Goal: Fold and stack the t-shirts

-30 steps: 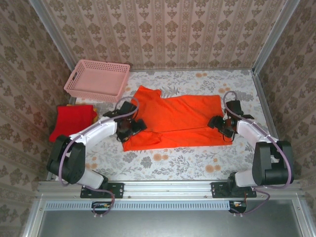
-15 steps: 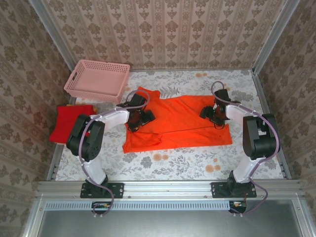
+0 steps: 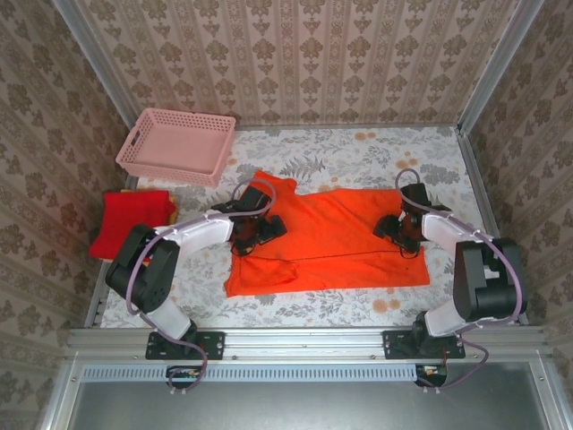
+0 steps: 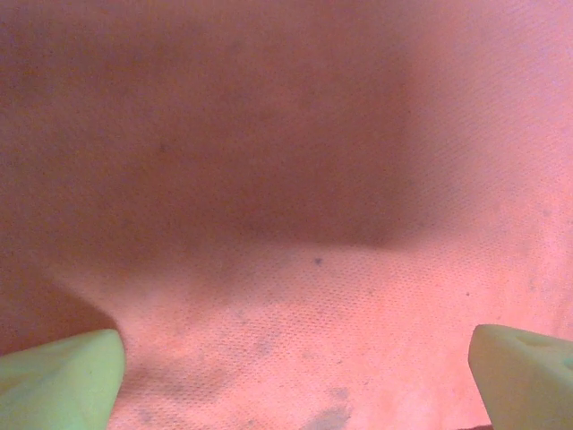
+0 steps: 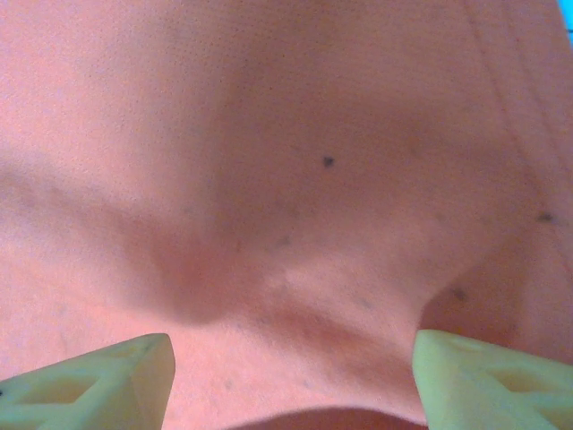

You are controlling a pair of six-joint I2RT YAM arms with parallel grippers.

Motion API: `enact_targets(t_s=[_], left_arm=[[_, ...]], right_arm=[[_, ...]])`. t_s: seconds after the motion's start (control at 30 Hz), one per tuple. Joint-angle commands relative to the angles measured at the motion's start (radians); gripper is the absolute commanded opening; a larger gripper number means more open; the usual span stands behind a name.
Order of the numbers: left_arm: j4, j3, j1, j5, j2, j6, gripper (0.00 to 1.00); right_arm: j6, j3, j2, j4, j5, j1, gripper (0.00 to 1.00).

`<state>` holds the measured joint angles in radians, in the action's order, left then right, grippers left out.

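Right of the pink basket [image 3: 176,143] and nearer to you, the orange t-shirt [image 3: 331,237] lies spread across the table [image 3: 358,148]. Its long axis runs away from the basket, and one sleeve points back towards the basket's right corner. The red t-shirt [image 3: 132,219] sits as a compact bundle just on the near side of the basket's left end, apart from the orange one.

Your left gripper [image 3: 258,228] is down on the orange cloth at the end closest to the basket. Its fingers [image 4: 67,372] stand wide apart with flat fabric between them and nothing caught. Your right gripper [image 3: 400,231] rests on the end of the shirt farthest from the basket. Its fingers [image 5: 98,372] are parted less widely. A soft hump of cloth rises between them, but they do not appear to pinch it, though the close view makes this hard to confirm.

A crease line runs along the shirt between the two grippers. I judge that the lengthwise fold of the orange shirt is in hand, with the stacking not yet done.

For the next move you need both grippers to take matching hold of one long edge. Carry that edge over evenly so the fold stays square.
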<state>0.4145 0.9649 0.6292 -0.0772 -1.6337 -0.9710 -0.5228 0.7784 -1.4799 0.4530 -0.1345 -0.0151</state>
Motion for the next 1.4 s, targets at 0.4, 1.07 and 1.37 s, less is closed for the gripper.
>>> enact_targets(t_s=[0.4,1.07,1.37], left_arm=[[0.202,0.559,-0.254,0.042,-0.269,0.696,0.78],[0.557,1.080,-0.332,-0.078,-0.724,1.198,0.48],[0.548,1.064,-0.334,-0.100,-0.750,1.209,0.42]], right_arm=[[0.038,0.119,0.095,0.018,-0.025,0.006,0.75],[0.046,0.095,0.102,0.024,0.020,0.008,0.76],[0.040,0.092,0.095,0.011,0.014,0.012,0.76]])
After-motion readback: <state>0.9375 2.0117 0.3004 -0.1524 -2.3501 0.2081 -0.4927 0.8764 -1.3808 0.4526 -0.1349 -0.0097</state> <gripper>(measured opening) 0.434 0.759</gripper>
